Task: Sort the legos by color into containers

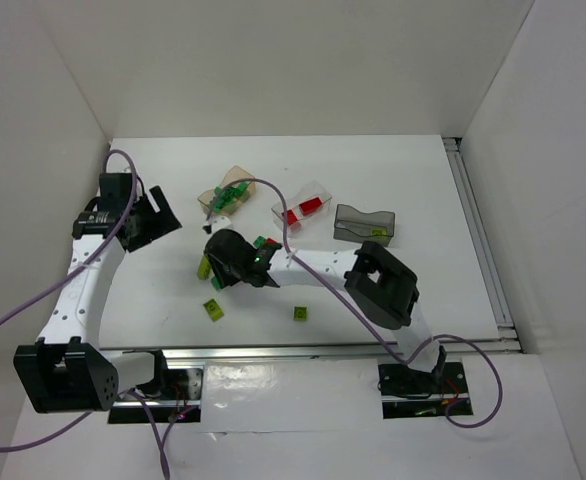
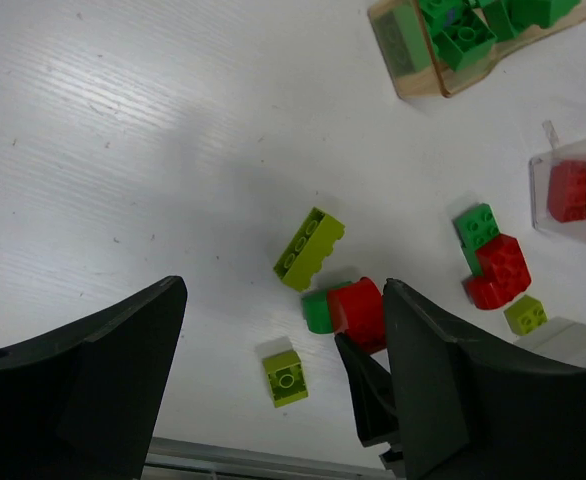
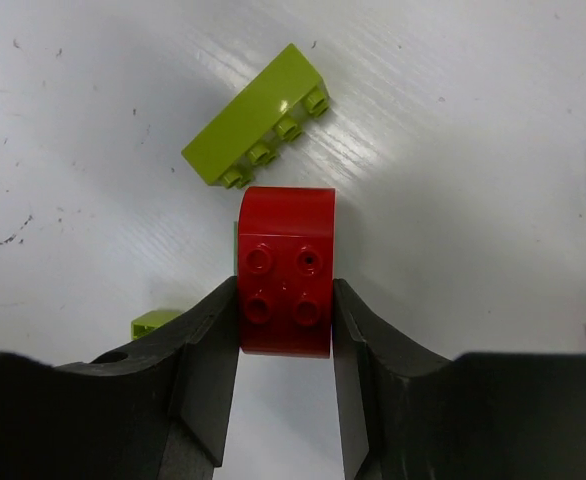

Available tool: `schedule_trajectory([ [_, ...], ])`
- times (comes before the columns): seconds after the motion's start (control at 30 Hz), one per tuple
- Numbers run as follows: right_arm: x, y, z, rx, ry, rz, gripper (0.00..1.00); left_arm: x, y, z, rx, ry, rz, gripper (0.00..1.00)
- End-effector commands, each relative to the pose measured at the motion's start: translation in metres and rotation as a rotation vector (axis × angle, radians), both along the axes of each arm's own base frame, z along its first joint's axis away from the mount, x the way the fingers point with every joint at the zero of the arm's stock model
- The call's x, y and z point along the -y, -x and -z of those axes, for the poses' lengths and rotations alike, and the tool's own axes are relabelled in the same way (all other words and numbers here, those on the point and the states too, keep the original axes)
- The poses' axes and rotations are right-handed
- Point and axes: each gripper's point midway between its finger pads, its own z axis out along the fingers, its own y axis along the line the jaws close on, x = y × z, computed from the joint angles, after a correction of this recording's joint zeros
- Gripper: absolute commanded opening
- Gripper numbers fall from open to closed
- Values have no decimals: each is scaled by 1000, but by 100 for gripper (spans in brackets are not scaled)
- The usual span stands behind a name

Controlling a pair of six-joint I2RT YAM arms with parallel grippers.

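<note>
The rounded red brick (image 3: 285,250) sits at the near-left of the table (image 3: 473,150), pinched between the fingers of the right gripper (image 3: 285,310), which is closed on its studded half so that the curved end sticks out beyond the tips; whether it is already off the surface cannot be told. A dark green brick (image 2: 317,310) touches its side, and a long yellow-green brick (image 3: 258,115) lies just beyond its curved end.

The likeliest trouble, as I judge it, is the green neighbour: if it clings to the red one it may ride along and land in the wrong place. The grip is also set toward one end, so the brick might pivot or slip during a lift.

Its home should be the clear tray (image 1: 321,190), which holds red pieces, between the tan tray (image 1: 238,172) of dark greens and the grey tray (image 1: 358,215); the tray is small, so a careless release could bounce out.

The left gripper (image 2: 281,320) hangs wide apart and holds nothing.
</note>
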Motion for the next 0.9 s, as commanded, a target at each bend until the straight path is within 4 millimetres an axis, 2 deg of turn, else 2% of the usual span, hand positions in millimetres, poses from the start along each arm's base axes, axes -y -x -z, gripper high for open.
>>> schedule_trajectory([
  [0.0,21,-27,-69,40,-123,54,14,18,-8,-26,110,23,143,89],
  [0.03,23,-25,-78,4,-168,14,14,22,-9,-30,139,31,169,89],
  [0.07,34,-26,-76,-30,-189,-3,14,30,-11,-33,158,42,214,89],
  [0.1,56,-46,-98,-34,-252,14,14,39,-9,-34,174,69,261,89],
  [0.13,59,-37,-105,-100,-311,-66,14,48,-9,-34,193,90,296,89],
  [0.17,70,-38,-104,-145,-341,-80,14,58,-9,-33,205,121,337,89],
  [0.2,91,-53,-114,-156,-380,-67,14,75,-6,-38,232,176,408,89],
  [0.27,105,-47,-112,-248,-415,-102,14,98,-6,-36,279,203,497,89],
  [0.3,119,-54,-118,-268,-447,-90,14,104,-5,-38,302,200,520,89],
  [0.33,125,-53,-123,-306,-481,-88,14,114,-2,-40,330,200,578,89],
  [0.37,127,-41,-122,-372,-523,-140,14,123,4,-40,353,192,622,90],
  [0.4,138,-46,-126,-390,-554,-126,14,131,5,-46,392,196,664,90],
  [0.43,141,-46,-134,-408,-597,-124,14,135,6,-52,421,181,702,90],
  [0.5,151,-40,-137,-468,-661,-152,14,150,14,-48,426,185,781,91],
  [0.53,152,-41,-142,-490,-699,-151,14,153,16,-48,431,172,807,93],
  [0.57,150,-32,-148,-518,-720,-197,14,158,16,-43,416,177,835,95],
  [0.6,153,-32,-148,-532,-731,-199,14,167,19,-36,393,188,862,95],
  [0.73,153,-28,-155,-538,-746,-213,14,192,24,-37,392,180,977,96],
  [0.77,153,-28,-156,-551,-751,-205,14,196,23,-29,375,169,1006,95],
  [0.87,151,-28,-160,-556,-765,-211,14,211,25,-31,363,152,1059,93],
])
